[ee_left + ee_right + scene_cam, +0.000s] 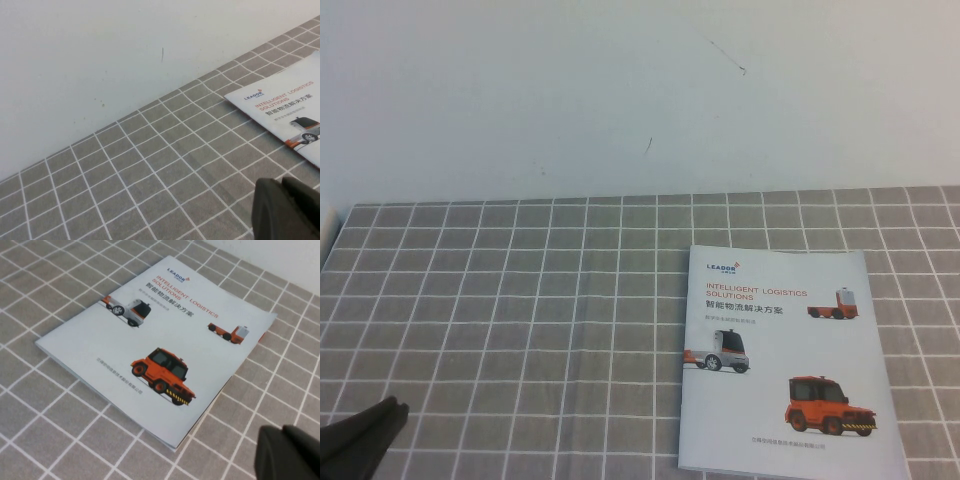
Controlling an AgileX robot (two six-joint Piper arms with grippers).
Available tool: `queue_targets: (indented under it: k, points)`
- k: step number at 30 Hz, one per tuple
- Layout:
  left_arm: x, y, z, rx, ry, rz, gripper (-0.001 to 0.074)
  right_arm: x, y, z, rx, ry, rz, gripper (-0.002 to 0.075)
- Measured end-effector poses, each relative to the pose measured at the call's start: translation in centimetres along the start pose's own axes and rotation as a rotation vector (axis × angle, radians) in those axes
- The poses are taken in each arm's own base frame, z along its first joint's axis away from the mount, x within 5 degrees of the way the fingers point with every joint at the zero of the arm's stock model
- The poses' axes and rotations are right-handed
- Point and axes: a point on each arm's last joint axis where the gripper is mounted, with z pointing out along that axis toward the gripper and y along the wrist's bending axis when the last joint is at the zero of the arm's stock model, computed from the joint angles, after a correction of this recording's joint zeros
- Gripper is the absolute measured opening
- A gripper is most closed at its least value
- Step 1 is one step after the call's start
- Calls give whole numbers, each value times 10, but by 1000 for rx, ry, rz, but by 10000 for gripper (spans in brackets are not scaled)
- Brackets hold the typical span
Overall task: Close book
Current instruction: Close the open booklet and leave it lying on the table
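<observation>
The book [780, 360] lies closed and flat on the grey checked cloth, front right of the table, its pale cover showing orange vehicles and the title "Intelligent Logistics Solutions". It also shows in the left wrist view [285, 115] and in the right wrist view [155, 345]. My left gripper [380, 420] is low at the front left, far from the book, its fingers pressed together and empty [281, 184]. My right gripper [282, 431] hovers off the book's near right corner, shut on nothing; the high view does not show it.
Grey cloth with a white grid [520, 320] covers the table. A white wall [620, 90] rises behind the cloth's far edge. Bare cloth stretches left of the book.
</observation>
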Motion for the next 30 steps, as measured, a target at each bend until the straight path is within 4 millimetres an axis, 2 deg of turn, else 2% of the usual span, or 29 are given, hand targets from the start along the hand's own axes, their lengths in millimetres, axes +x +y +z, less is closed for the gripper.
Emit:
queue_targets:
  k: [5,25,30]
  points:
    - [1,0,0,1,9,0,-3,6,2,4,-13,27,6,-3]
    - [2,0,0,2,16,2,-3,6,2,4,-13,26,7,-3]
    - [0,1,-9,-19,-36,-1,-3,6,2,4,-13,26,7,-3]
